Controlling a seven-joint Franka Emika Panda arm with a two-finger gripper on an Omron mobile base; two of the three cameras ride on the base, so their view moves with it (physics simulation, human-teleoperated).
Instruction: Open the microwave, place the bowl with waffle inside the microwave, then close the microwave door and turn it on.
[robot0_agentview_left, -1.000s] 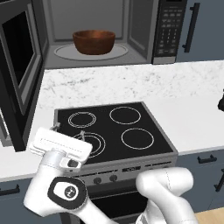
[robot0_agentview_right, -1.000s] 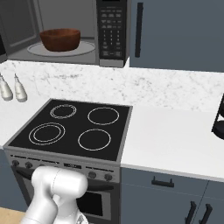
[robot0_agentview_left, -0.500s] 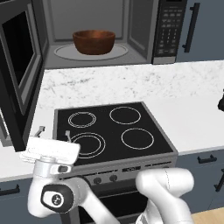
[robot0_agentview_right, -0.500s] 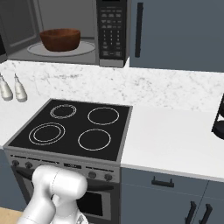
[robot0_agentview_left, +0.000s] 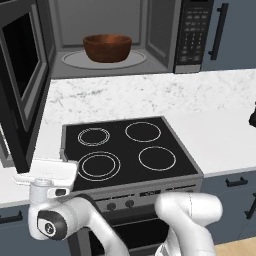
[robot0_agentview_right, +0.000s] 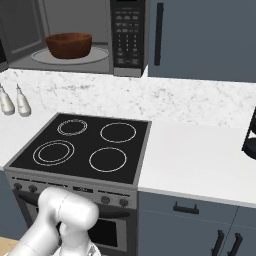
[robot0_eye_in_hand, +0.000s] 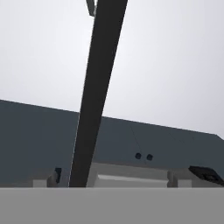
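Observation:
The microwave (robot0_agentview_left: 165, 35) (robot0_agentview_right: 127, 65) stands open, and the reddish-brown bowl (robot0_agentview_left: 107, 47) (robot0_agentview_right: 69, 45) sits inside it on the glass turntable (robot0_agentview_left: 75, 60). The bowl's wall hides the waffle. The microwave door (robot0_agentview_left: 20, 80) is swung out to the left, over the counter edge. My arm is bent low at the front left, its white hand (robot0_agentview_left: 47, 172) just right of the door's lower corner. In the hand view the door's dark edge (robot0_eye_in_hand: 94, 96) runs up close in front of my gripper (robot0_eye_in_hand: 131, 175). The gripper is open wide, with nothing between its fingertips (robot0_eye_in_hand: 204, 173).
A black four-ring stove (robot0_agentview_left: 125, 147) (robot0_agentview_right: 85, 145) lies below the microwave, set in a white marble counter (robot0_agentview_right: 200, 155). Two shakers (robot0_agentview_right: 14, 100) stand at the counter's left. A dark object (robot0_agentview_right: 250, 135) sits at the far right edge. The keypad (robot0_agentview_right: 127, 30) is on the microwave's right.
The hand has sunk lower and drifted left toward the open door's bottom corner. Bowl, door and gripper opening look unchanged.

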